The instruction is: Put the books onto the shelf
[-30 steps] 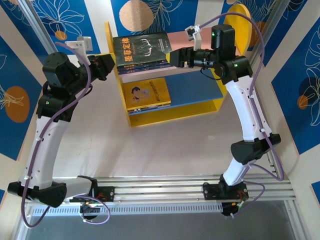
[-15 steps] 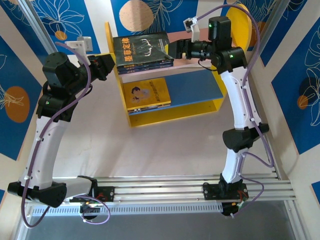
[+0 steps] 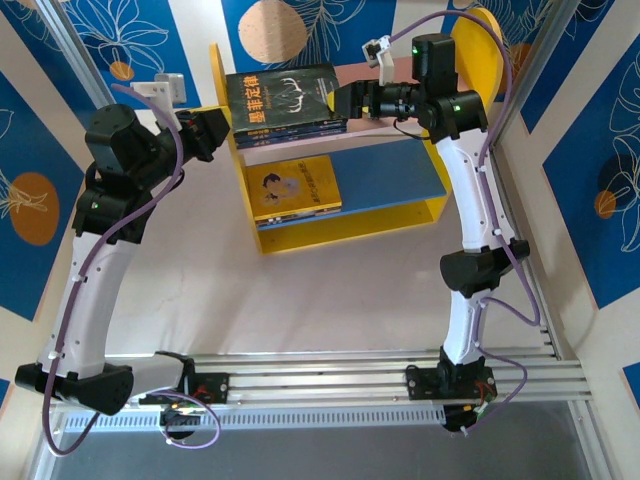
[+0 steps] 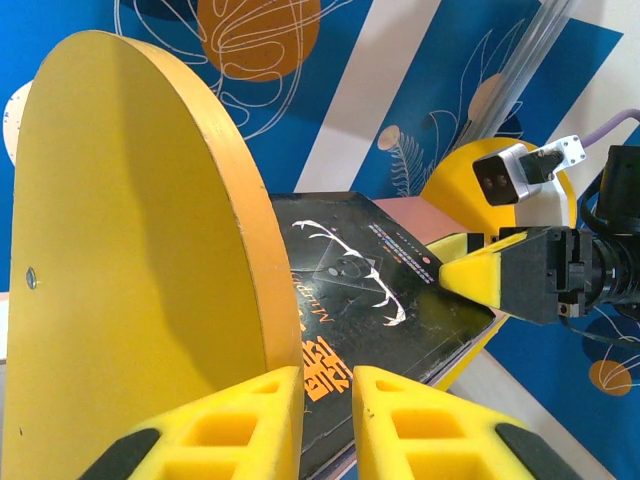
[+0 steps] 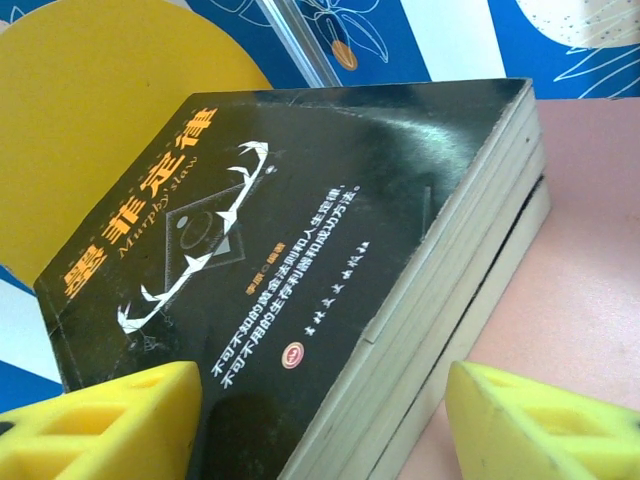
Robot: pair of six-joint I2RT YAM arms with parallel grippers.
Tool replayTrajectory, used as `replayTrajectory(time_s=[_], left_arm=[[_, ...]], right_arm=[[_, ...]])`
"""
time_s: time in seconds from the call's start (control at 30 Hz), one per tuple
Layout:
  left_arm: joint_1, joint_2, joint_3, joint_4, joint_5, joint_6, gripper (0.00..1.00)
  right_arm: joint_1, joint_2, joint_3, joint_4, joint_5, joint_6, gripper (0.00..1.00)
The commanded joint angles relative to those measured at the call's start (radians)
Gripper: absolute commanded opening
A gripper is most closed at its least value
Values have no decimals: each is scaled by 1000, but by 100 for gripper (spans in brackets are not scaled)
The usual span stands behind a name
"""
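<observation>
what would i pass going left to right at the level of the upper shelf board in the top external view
left gripper → stack of books with the black antler one on top → right gripper → right yellow side of the shelf

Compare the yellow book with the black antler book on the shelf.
The yellow book has a cartoon figure; the black antler book has white antlers. The yellow book lies on the blue lower board; the black antler book tops a stack on the pink upper board. Both lie flat, cover up.
</observation>
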Motion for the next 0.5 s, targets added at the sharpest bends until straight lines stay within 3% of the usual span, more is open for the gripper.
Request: replayTrajectory(time_s=[0.0, 0.47], left_arm=[[5, 2, 22, -18, -7, 16, 22], [5, -4, 22, -21, -9, 19, 22]], right_arm=[[-5, 16, 39, -12, -59, -6, 66], [-2, 33, 71, -3, -165, 22, 66]])
